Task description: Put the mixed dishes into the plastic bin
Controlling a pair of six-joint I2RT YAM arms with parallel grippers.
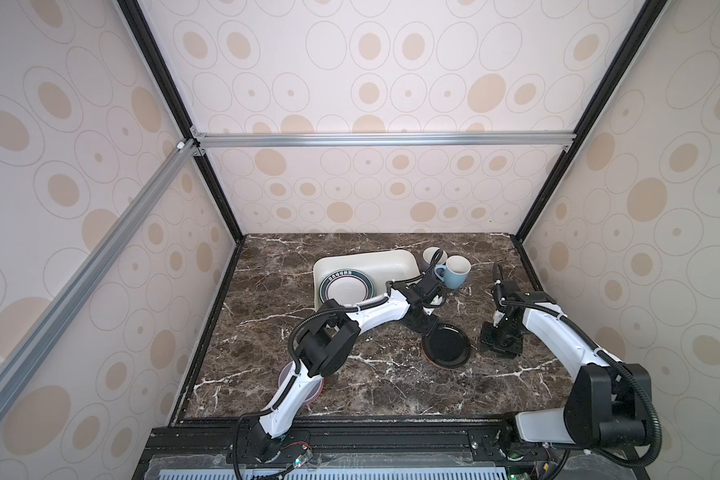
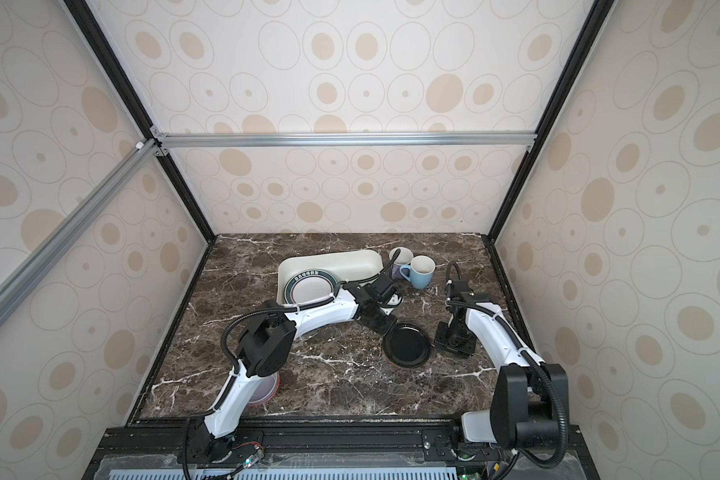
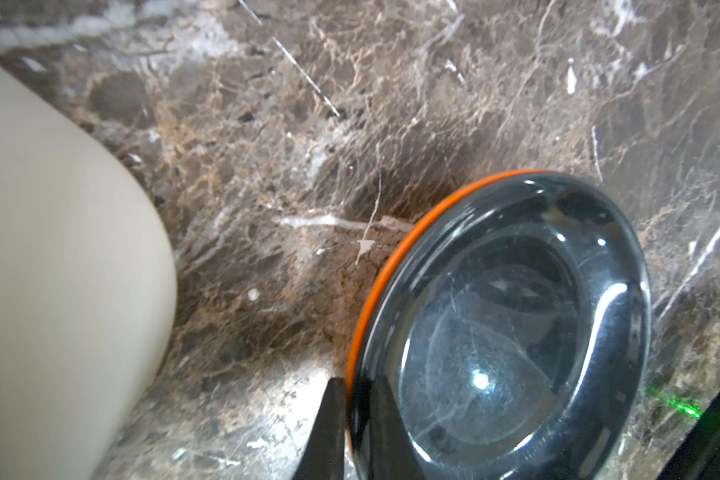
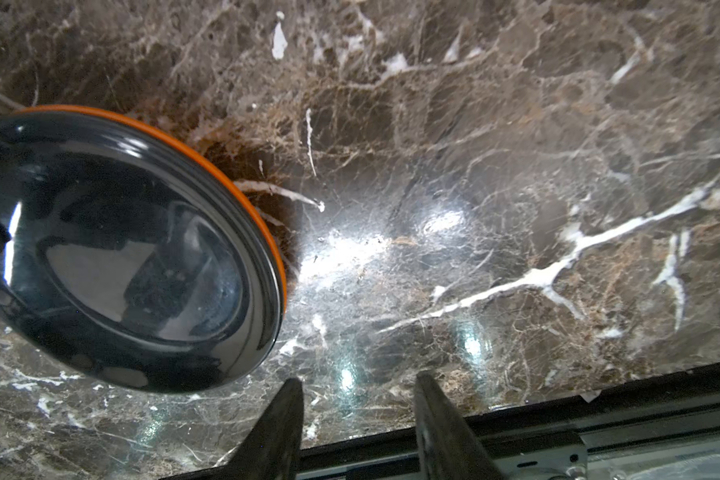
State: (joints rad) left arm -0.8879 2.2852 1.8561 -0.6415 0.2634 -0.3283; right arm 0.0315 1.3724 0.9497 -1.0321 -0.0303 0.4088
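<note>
Grasp: left gripper (image 3: 356, 390) pinched onto rim of black plate (image 3: 516, 332) nearest plastic bin (image 3: 59, 249) | right gripper (image 4: 358, 386) parted, empty, farther from bin | advice — lift level, clear bin wall.

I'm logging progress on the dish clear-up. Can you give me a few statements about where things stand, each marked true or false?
1. The dark-rimmed plate lies inside the plastic bin. True.
2. Both mugs are in the bin. False: the blue mug and the lavender mug stand on the table beside it.
3. The left gripper has its jaws closed on the rim of the black plate. True.
4. The right gripper holds a mug. False: its jaws are open and empty above the table, next to the black plate.
</note>
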